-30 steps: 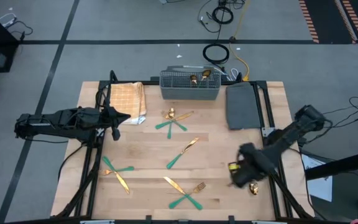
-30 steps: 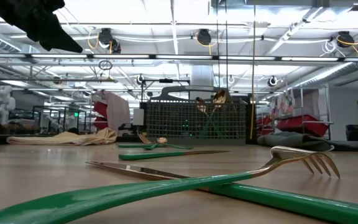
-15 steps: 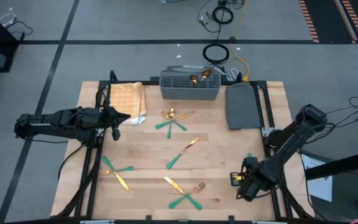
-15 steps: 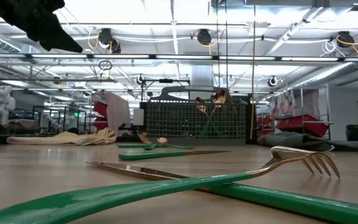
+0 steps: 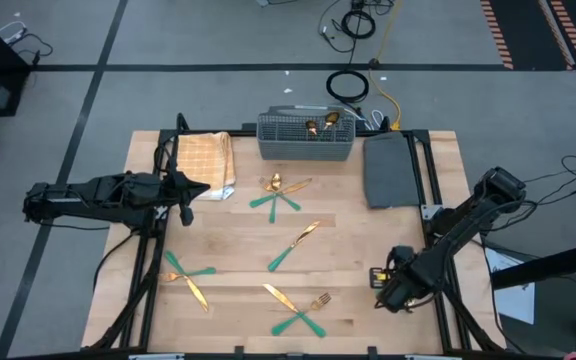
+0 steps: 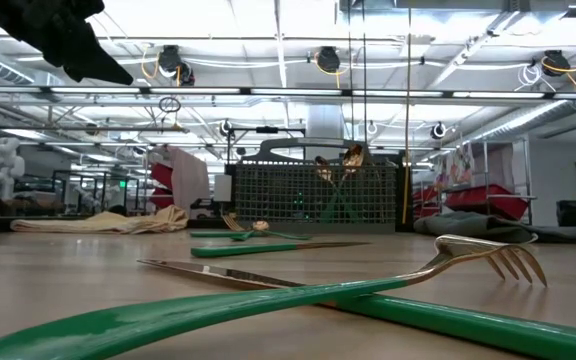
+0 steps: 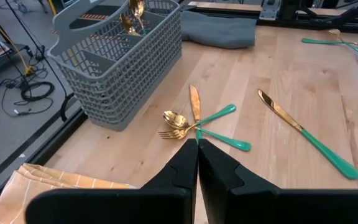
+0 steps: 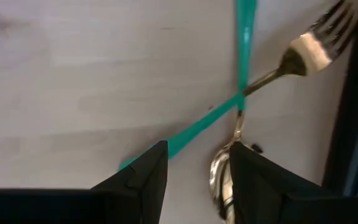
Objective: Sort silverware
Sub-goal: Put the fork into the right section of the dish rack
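My right pincer (image 8: pixel 194 171) hangs low over the near right corner of the table (image 5: pixel 348 250), its two fingers spread with a clear gap between them and nothing pinched. Just ahead of the fingertips lie a crossed spoon (image 8: pixel 224 177) and fork (image 8: pixel 303 50), their teal handles overlapping in an X; the spoon's gold bowl sits right at the gap, nearer one finger (image 8: pixel 260 180) than the other.

To do this pick well, I judge I should take only one piece. The spoon looks the closer choice, so I want the gap centred over its neck or handle, away from the crossing point, or I risk dragging the fork along. The handles are slim and lie flat, so I must go down until the tips touch the wood before closing. The table edge is close beside me, so a nudge could slide a piece off.

The rest of the silverware lies well away from my pincer: a cluster (image 5: pixel 280 192) in front of the grey basket (image 5: pixel 305 138), a lone knife near the middle, and crossed pairs toward the near side. My left pincer (image 7: pixel 197 163) waits by the checked cloth (image 5: pixel 206 160), pressed together and holding nothing.
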### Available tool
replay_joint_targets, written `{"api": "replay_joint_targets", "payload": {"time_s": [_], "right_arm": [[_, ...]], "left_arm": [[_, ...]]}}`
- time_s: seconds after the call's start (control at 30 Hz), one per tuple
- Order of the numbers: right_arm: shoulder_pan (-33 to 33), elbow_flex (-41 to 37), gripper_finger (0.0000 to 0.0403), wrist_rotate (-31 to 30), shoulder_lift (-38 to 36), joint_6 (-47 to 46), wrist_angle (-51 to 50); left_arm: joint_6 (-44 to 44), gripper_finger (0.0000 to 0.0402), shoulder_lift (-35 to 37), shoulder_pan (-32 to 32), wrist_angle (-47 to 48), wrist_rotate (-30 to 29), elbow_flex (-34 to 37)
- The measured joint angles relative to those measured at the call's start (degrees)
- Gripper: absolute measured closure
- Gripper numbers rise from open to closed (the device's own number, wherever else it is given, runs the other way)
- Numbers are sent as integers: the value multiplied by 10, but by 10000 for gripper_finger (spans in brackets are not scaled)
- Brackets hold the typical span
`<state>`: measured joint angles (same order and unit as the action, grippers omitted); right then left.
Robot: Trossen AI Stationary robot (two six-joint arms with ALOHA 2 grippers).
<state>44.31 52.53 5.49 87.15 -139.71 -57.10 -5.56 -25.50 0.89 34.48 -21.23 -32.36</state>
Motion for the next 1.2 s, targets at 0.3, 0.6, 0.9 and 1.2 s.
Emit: {"api": "replay_joint_targets", "payload": {"time_s": [0.3,0.6,0.9,1.2], "right_arm": [[-13,-29,242,24,0,-13,-1],[-35,-58,243,34,0,-13,51],[-34,-59,243,54,0,-21,54],[-34,-59,243,70,13,-26,64]], "left_arm": [[0,381,0,0,0,0,0],[0,381,0,0,1,0,0],[0,381,0,0,1,0,0],[0,381,0,0,0,0,0]]}}
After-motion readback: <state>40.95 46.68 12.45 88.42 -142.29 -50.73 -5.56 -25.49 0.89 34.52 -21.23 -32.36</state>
